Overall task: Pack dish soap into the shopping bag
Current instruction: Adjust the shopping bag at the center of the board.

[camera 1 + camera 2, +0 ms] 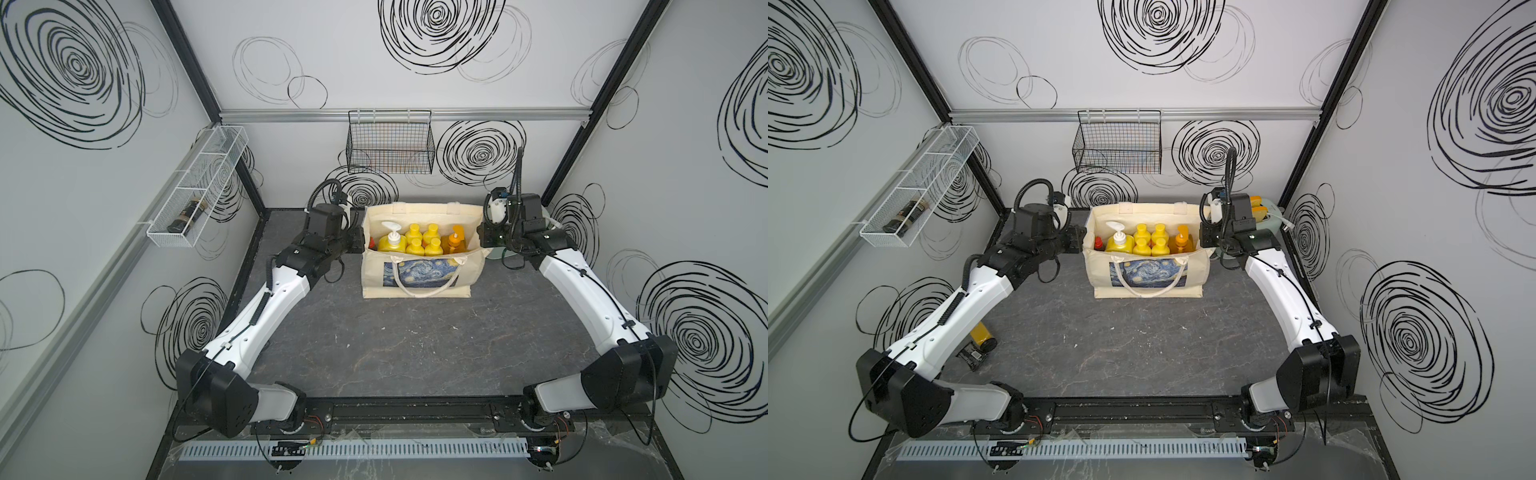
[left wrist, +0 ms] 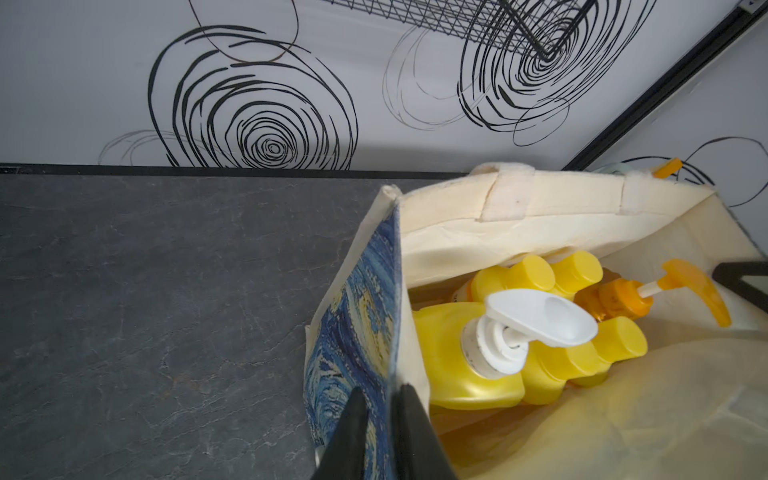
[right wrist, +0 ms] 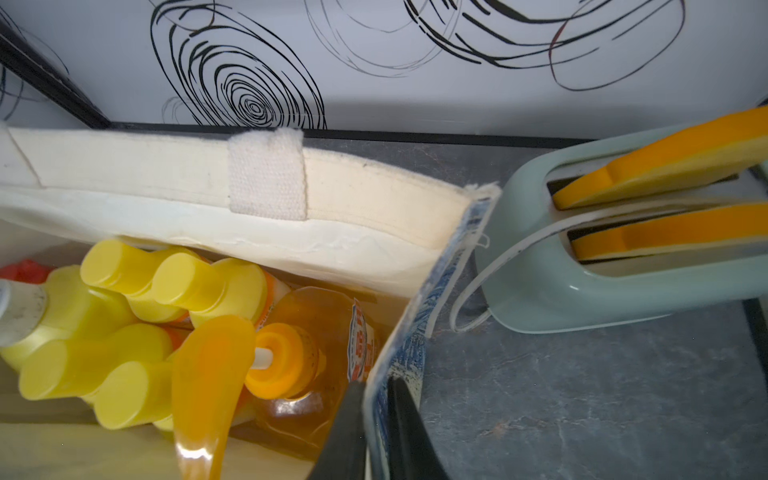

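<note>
- The shopping bag stands upright and open at the far middle of the tabletop. Its Starry Night print faces near.
- We see all the dish soap inside it, standing upright. The red bottle is at the left end, with the yellow white-pump bottle just beside it. The four small yellow bottles form a two-by-two block in the middle. The orange pump bottle is at the right end.
- The left jaws are clenched on the rim of the bag's left end wall. In the left wrist view one finger is inside and the other outside.
- The right jaws are clenched likewise on the right end wall, with one finger inside.
- A pale green toaster sits just right of the bag with two orange slabs in its slots. We cannot tell whether it touches the bag.
- A black wire basket hangs on the far wall above the bag.
- A white wire rack on the left wall holds a dark bottle.
- In a top view, a yellow-orange container lies under the left arm, well apart from the bag.
</note>
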Motion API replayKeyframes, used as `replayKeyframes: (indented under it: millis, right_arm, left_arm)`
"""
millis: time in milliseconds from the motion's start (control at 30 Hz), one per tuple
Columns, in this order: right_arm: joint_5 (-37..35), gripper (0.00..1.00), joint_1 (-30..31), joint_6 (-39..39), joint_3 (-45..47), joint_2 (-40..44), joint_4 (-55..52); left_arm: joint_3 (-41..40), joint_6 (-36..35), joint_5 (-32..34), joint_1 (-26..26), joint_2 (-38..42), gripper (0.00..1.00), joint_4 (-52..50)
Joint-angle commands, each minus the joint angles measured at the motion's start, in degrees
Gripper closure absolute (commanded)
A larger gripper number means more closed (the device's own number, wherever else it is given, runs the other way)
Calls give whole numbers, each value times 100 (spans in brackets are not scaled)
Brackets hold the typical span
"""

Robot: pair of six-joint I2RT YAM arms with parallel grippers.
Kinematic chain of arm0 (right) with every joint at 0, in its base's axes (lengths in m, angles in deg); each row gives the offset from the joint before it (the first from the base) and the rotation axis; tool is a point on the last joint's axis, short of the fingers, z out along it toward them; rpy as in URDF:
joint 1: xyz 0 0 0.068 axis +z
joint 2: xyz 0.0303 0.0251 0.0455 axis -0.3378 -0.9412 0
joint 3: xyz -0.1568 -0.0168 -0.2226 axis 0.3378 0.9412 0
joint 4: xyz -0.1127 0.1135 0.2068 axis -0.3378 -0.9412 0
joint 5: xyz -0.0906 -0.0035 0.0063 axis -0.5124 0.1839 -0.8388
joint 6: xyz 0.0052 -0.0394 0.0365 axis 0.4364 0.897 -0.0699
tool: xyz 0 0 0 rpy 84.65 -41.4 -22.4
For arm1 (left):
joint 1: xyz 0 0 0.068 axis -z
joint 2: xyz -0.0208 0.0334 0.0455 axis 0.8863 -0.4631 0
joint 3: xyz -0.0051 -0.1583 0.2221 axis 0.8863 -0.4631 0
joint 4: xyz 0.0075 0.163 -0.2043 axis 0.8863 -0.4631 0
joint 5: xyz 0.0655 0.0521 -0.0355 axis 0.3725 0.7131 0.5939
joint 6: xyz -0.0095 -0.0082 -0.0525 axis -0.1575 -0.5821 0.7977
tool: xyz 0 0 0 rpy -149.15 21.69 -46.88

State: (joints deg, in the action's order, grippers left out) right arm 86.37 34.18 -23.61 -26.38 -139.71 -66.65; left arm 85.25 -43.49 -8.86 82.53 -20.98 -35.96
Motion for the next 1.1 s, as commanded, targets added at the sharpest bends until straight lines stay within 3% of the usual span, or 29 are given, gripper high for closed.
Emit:
replayKeyframes:
  millis: [0, 133, 567, 1067]
  right_arm:
    - [21, 92, 25, 20, -268, 21, -115]
    - [-18, 97, 126, 0, -500, 131, -186]
    - [-190, 100, 304, 8, -1261, 210, -478]
    - [-154, 97, 310, -9, -1390, 260, -382]
  left_arm:
    - [257, -79, 212, -13, -85, 91, 10]
    - [413, -101, 221, -10, -93, 100, -39]
    - [908, -190, 210, 27, -10, 100, -330]
    - [978, -221, 196, 74, 72, 98, -457]
